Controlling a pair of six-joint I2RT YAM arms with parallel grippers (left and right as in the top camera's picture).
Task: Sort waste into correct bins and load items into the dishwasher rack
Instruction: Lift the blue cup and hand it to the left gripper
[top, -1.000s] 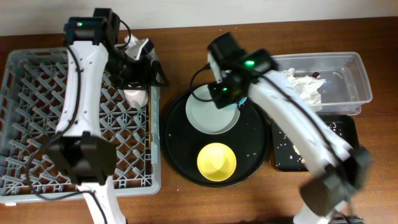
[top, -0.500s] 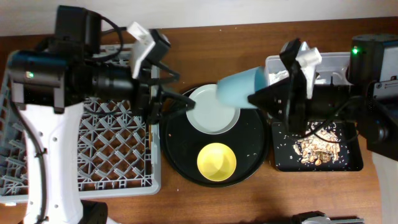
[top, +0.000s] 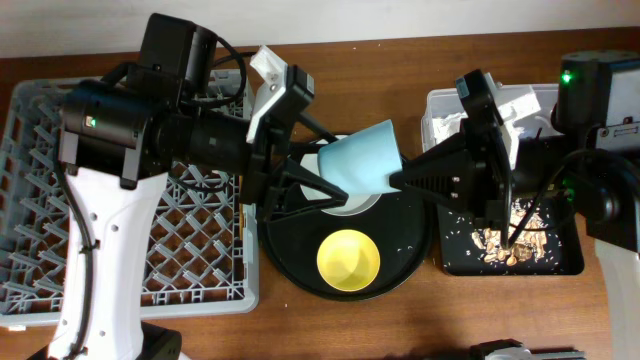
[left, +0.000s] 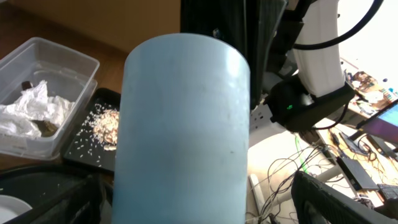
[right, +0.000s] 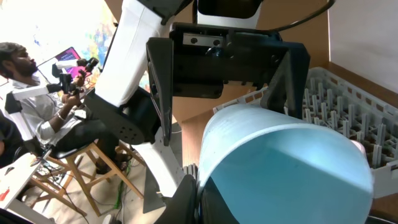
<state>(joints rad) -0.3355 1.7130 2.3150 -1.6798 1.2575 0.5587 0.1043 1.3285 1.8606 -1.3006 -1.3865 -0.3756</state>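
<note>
Since half a second ago the left gripper (top: 338, 168) has swung right, away from the dishwasher rack (top: 40, 150). The small blue cup (top: 360, 160) has drifted left to meet it. The left fingers (left: 348, 202) are spread wide, one on each side of the cup's left end; whether they touch it cannot be told. The right gripper (top: 395, 181) pinches the cup's right end and holds it in the air, tipped almost onto its side.

Under the cup lies the pale grey-green plate (top: 352, 203), on the far part of the round black tray (top: 290, 240). The yellow bowl (top: 348, 260) sits on the near part of that tray, apart from the plate.

To the right, the crumpled napkin (left: 34, 109) lies in the clear tub (left: 62, 62) at the far side of the table (top: 400, 50). Just nearer, crumbly food scraps (top: 510, 240) are scattered in the shallow black tray (top: 560, 265). The rack fills the left side.
</note>
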